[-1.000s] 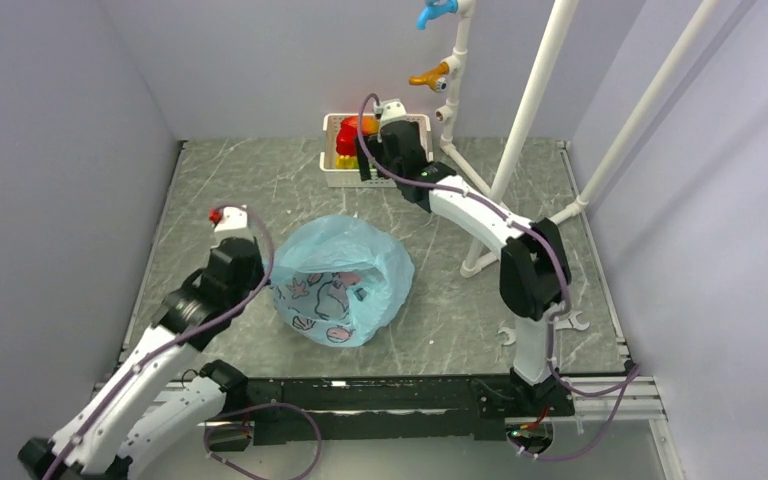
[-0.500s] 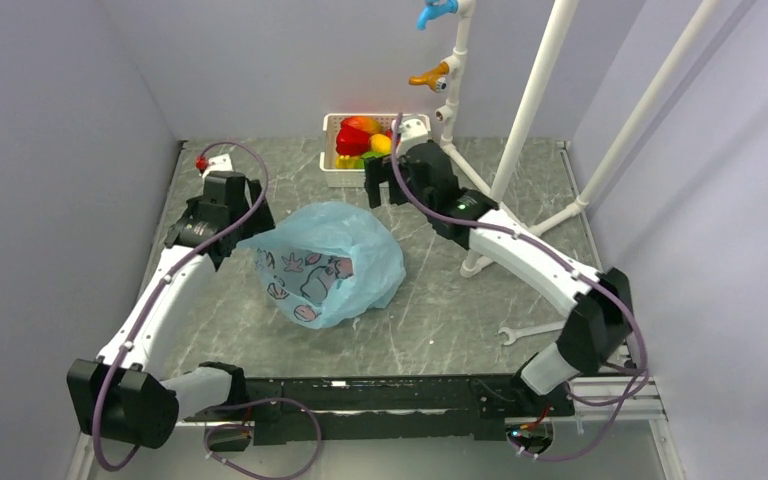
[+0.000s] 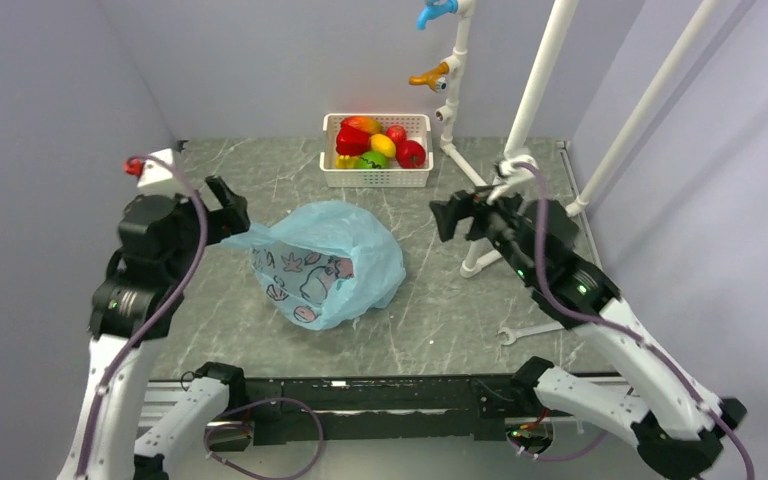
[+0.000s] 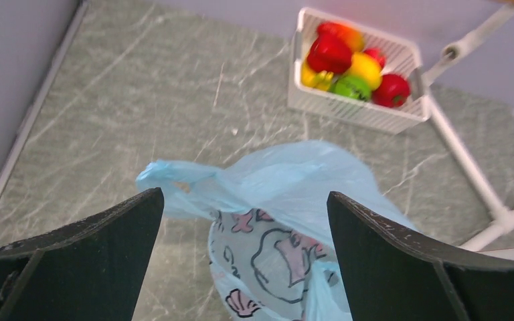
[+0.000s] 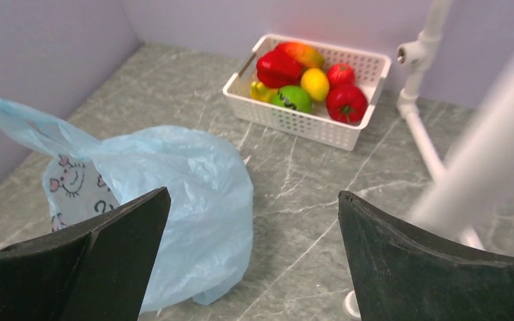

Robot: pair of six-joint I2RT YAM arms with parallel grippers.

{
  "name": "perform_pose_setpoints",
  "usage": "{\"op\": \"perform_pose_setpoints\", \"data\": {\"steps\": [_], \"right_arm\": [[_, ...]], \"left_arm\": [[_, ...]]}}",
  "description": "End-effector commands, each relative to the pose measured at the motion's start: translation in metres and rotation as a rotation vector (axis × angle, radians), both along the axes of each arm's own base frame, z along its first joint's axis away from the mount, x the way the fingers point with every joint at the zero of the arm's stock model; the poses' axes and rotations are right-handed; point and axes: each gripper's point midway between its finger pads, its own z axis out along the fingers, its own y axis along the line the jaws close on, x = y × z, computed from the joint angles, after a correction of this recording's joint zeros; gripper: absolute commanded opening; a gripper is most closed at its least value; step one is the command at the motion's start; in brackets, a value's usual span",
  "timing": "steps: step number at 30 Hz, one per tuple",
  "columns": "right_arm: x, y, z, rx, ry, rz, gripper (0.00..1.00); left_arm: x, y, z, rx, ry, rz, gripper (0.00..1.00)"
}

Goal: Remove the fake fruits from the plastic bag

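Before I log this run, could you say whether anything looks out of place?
A wrench lies on the table's near right side, odd for a fruit job. The bag lies slumped; the basket stands upright, nothing spilled.

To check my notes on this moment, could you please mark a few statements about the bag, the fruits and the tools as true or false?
1. Fake fruits lie in the white basket. True.
2. The left tool grips the plastic bag. False: it is open and holds nothing.
3. The plastic bag sits on the table, apart from the white basket. True.
4. The right tool is shut. False: it is open.
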Motion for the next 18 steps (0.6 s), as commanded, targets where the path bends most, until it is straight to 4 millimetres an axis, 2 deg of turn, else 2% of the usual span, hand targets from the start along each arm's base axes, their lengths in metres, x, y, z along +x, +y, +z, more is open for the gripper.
{"op": "perform_pose_setpoints", "data": {"steps": [1, 5, 8, 10, 14, 18], "right_arm": [[-0.023, -0.04, 0.023, 0.032, -0.096, -0.079, 1.0], [-0.039, -0.072, 0.042, 0.064, -0.143, -0.161, 1.0], [-0.047, -0.085, 0.051, 0.062, -0.164, -0.186, 1.0], [-0.049, -0.092, 0.055, 0.05, -0.167, -0.207, 1.0], [-0.054, -0.101, 0.058, 0.063, -0.172, -0.231, 1.0], [-0.061, -0.106, 0.061, 0.098, -0.199, -0.23, 1.0]], "left_arm": [[-0.031, 0.004, 0.052, -0.002, -0.139, -0.027, 0.99], [-0.06, 0.008, 0.094, -0.025, -0.279, -0.039, 0.99], [-0.082, 0.01, 0.121, -0.042, -0.403, -0.052, 1.0], [-0.094, 0.014, 0.132, -0.047, -0.471, -0.042, 0.99], [-0.106, 0.026, 0.134, -0.059, -0.529, 0.012, 0.99], [-0.107, 0.028, 0.13, -0.053, -0.518, 0.022, 0.99]]}}
